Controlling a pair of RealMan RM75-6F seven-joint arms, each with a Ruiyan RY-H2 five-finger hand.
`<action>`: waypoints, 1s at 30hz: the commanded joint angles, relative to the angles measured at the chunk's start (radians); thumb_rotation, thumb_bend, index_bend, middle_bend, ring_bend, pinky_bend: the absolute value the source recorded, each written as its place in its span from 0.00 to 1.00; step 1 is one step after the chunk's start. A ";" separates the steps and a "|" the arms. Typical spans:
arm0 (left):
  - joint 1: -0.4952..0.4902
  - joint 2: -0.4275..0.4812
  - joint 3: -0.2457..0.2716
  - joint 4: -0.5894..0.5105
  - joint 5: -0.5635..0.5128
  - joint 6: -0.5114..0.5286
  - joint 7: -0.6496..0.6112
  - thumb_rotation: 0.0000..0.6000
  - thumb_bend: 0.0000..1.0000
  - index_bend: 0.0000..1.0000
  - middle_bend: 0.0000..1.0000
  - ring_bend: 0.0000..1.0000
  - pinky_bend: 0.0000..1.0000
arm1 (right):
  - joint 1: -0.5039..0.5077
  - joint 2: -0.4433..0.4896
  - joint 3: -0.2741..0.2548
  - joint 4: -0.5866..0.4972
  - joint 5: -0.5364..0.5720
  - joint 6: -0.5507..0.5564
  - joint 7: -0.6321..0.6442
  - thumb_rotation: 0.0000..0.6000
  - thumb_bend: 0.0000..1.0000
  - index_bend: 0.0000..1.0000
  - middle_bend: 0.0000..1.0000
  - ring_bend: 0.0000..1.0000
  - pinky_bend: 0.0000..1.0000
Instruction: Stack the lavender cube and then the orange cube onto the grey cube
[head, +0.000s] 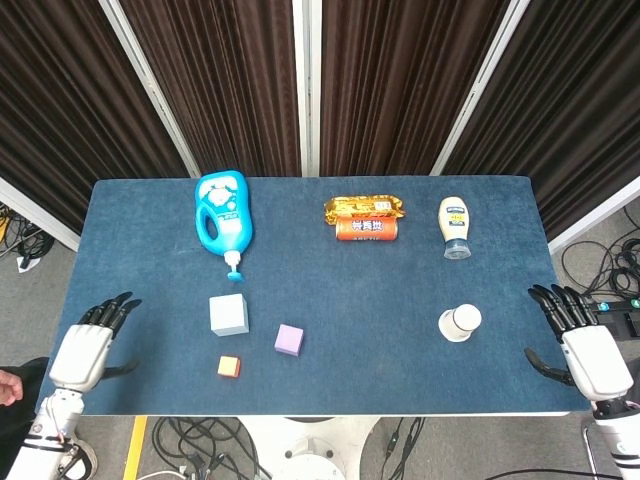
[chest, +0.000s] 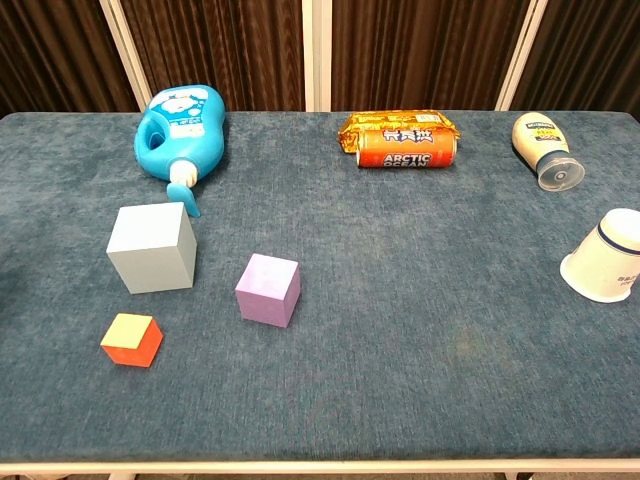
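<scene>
The grey cube (head: 228, 314) (chest: 152, 247) stands on the blue table left of centre. To its right and a bit nearer lies the lavender cube (head: 290, 340) (chest: 267, 289). The small orange cube (head: 229, 367) (chest: 131, 339) sits in front of the grey one, near the front edge. All three stand apart, each on the cloth. My left hand (head: 85, 345) hovers open at the table's front left corner, fingers spread. At the front right edge my right hand (head: 585, 348) is open too. Neither hand shows in the chest view.
A blue detergent bottle (head: 223, 213) lies behind the grey cube, spout toward it. A snack pack (head: 364, 208) and an orange can (head: 367, 229) lie at back centre, a mayonnaise bottle (head: 455, 226) at back right. A white cup (head: 459, 323) stands upside down at right.
</scene>
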 joint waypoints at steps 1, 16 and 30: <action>-0.007 0.013 0.011 -0.032 0.027 -0.003 0.012 1.00 0.10 0.20 0.21 0.17 0.23 | 0.000 0.001 -0.001 0.002 0.001 -0.002 0.006 1.00 0.20 0.03 0.08 0.00 0.00; -0.152 0.089 -0.021 -0.366 0.025 -0.201 0.252 1.00 0.10 0.20 0.21 0.17 0.25 | -0.001 0.003 0.002 0.006 0.006 0.000 0.019 1.00 0.20 0.03 0.08 0.00 0.00; -0.372 -0.101 -0.116 -0.477 -0.270 -0.408 0.649 1.00 0.10 0.20 0.24 0.18 0.27 | -0.003 0.014 0.004 0.007 0.002 0.013 0.050 1.00 0.20 0.03 0.08 0.00 0.00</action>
